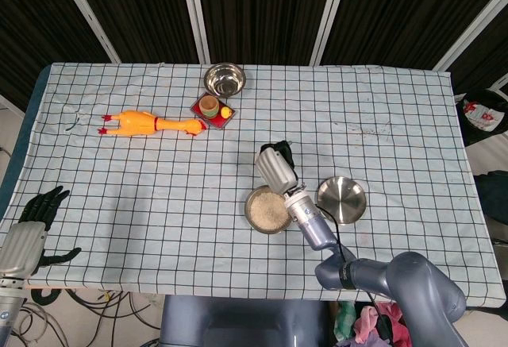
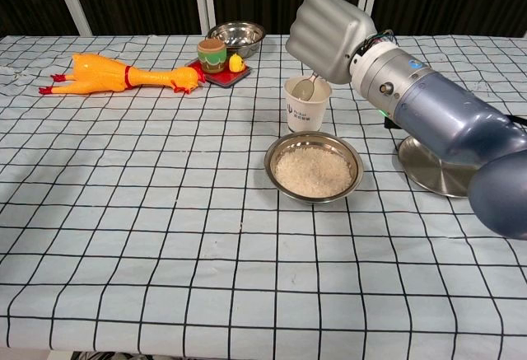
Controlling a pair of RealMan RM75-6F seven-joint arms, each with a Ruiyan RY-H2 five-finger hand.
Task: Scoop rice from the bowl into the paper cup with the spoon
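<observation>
A white tablecloth with a black grid (image 1: 159,196) covers the whole table. The right arm, grey-blue and rounded (image 2: 445,129), reaches in from the right side. Its hand (image 2: 329,35) is closed around the handle of a small metal spoon (image 2: 305,88), whose bowl hangs just over the mouth of the white paper cup (image 2: 306,109); whether any rice lies in the spoon cannot be told. In the head view this hand (image 1: 274,168) hides the cup entirely. The left hand (image 1: 36,220), black-fingered, hovers above the near left corner of the table with its fingers spread and holding nothing.

A yellow rubber chicken (image 2: 123,74) lies on its side at the far left. The round steel bowl of white rice (image 2: 314,166) sits just in front of the paper cup. A flat steel lid (image 1: 342,199) lies to its right. An empty steel bowl (image 2: 237,37) stands at the far edge. Just before it sits a red square tray (image 2: 221,70) holding a small brown pot (image 2: 212,54) and a yellow toy (image 2: 236,63).
</observation>
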